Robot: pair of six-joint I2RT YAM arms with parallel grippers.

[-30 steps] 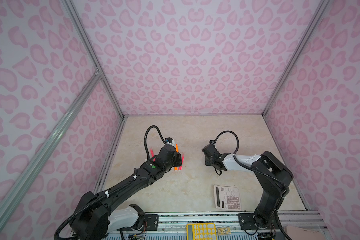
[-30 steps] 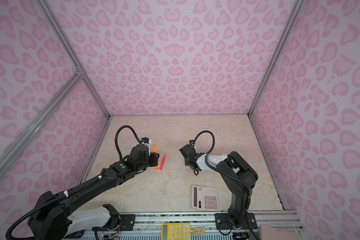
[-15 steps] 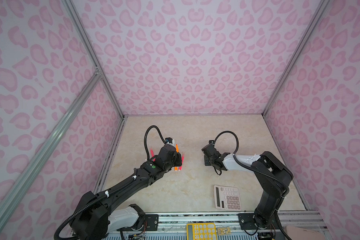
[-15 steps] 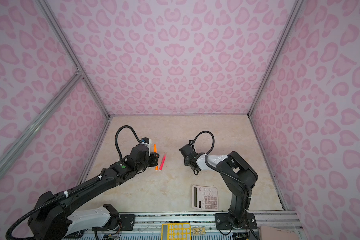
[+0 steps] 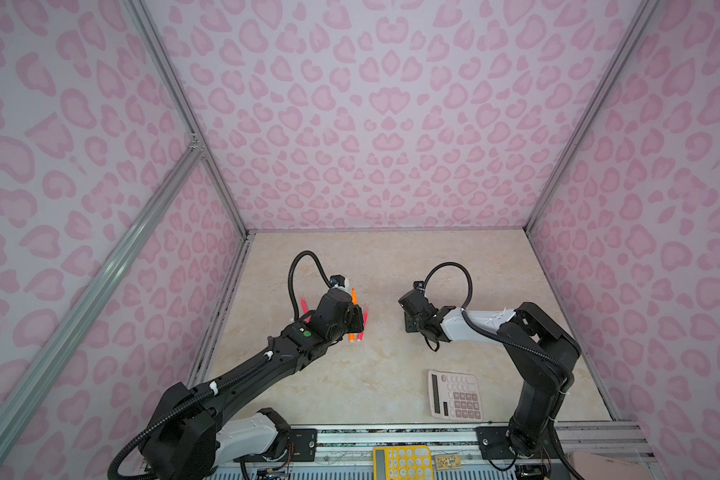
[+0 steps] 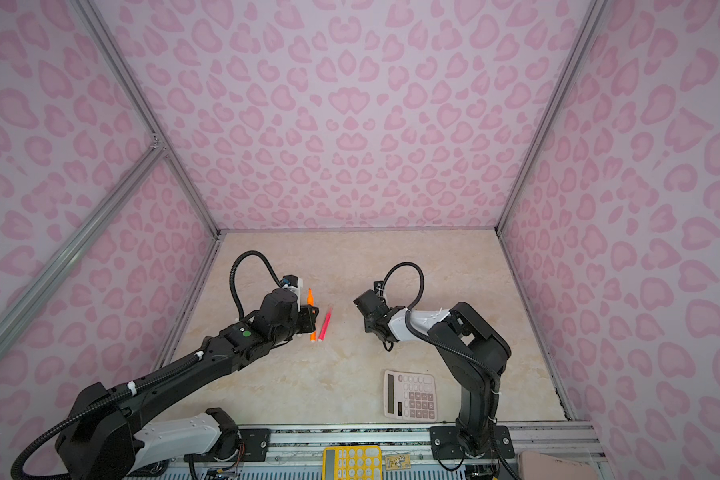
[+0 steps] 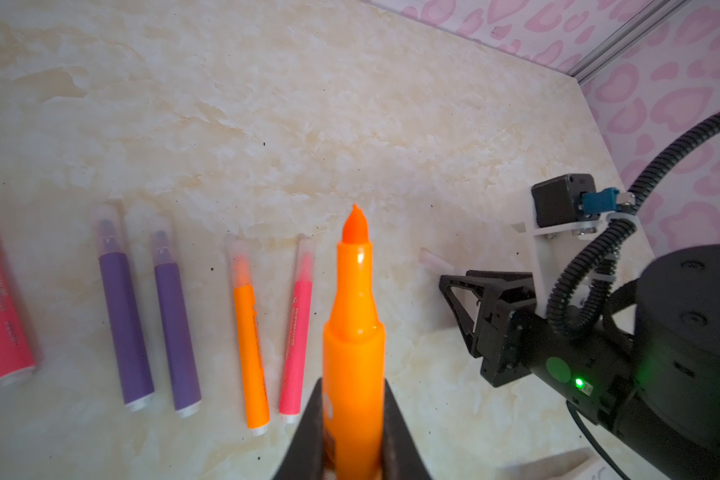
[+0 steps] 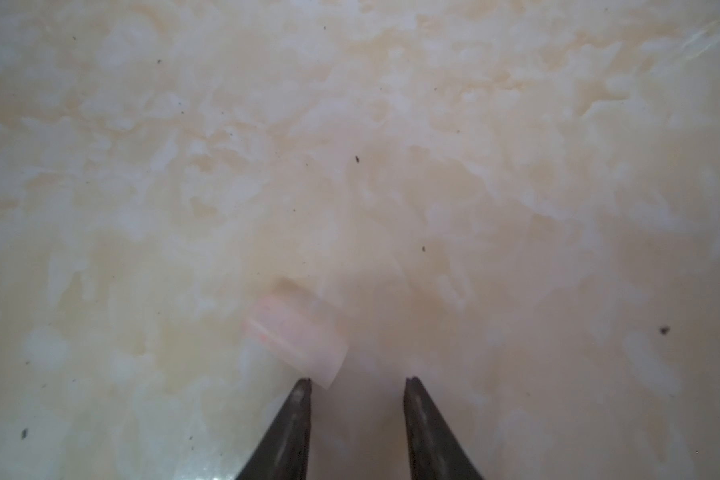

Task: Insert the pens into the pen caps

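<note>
Clamps left end effector shut on uncapped orange pen, tip forward, likely ready for capping. Holds right end effector part-open, empty, low over tabletop right of centre; clear pen cap just beside one fingertip.

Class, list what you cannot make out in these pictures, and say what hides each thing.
- Purple pens: hidden behind the left arm in both top views; only the left wrist view shows them.
- Loose cap: blurred in the right wrist view; whether the open right gripper touches it is unclear.
- One pink pen: blurred, cut by the picture edge in the left wrist view.
- Yellow calculator: cut by the lower edge in both top views.
</note>
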